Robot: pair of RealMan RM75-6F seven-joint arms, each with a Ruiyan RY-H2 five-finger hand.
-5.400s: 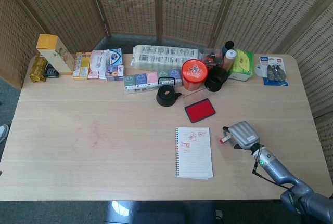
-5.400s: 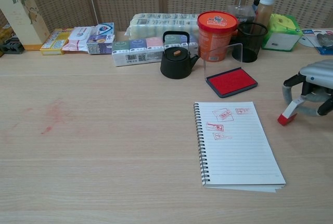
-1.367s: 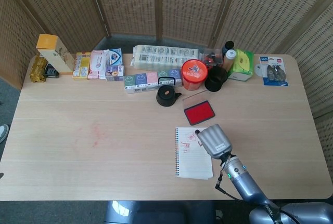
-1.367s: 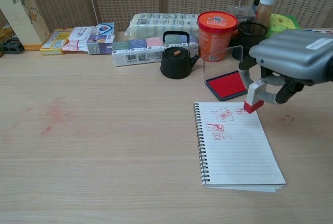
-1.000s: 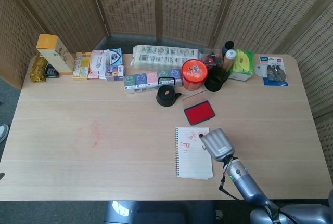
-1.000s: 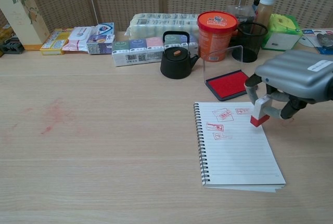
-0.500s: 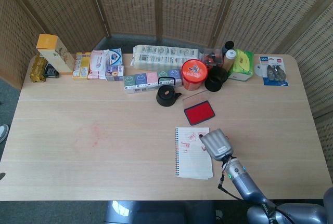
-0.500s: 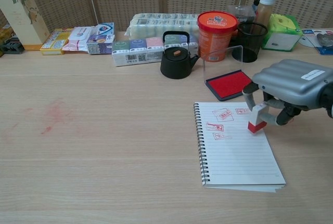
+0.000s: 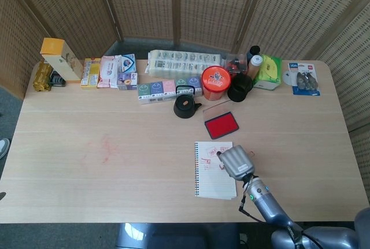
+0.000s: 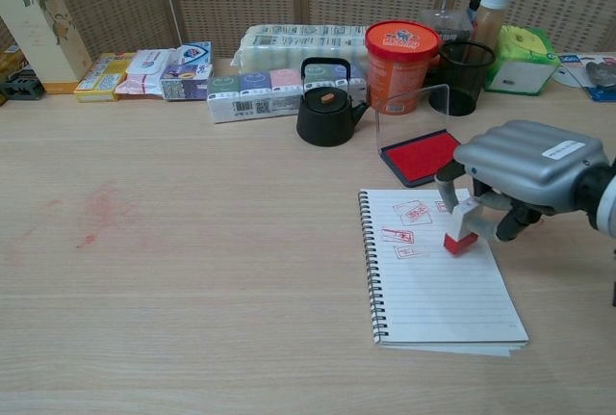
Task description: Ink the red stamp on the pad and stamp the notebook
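over the spiral notebook (image 10: 438, 275) page, my right hand (image 10: 520, 176), pinching the red stamp (image 10: 460, 228), has shifted toward 9 o'clock and lower; stamp face now just above paper, no imprint forming yet.

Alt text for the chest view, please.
The right hand holds the red stamp just above the open notebook, beside earlier red imprints. Behind lie the red ink pad, a black teapot and boxes.

Looks like a staged lab/data-collection setup, not a home: pale wood table (image 9: 115, 162) boxed in by woven wicker screen panels (image 9: 173, 6) across the top of the frame, assorted packaged goods (image 9: 110, 71) lined up along the table's far edge, grey floor (image 9: 8, 116) at left.
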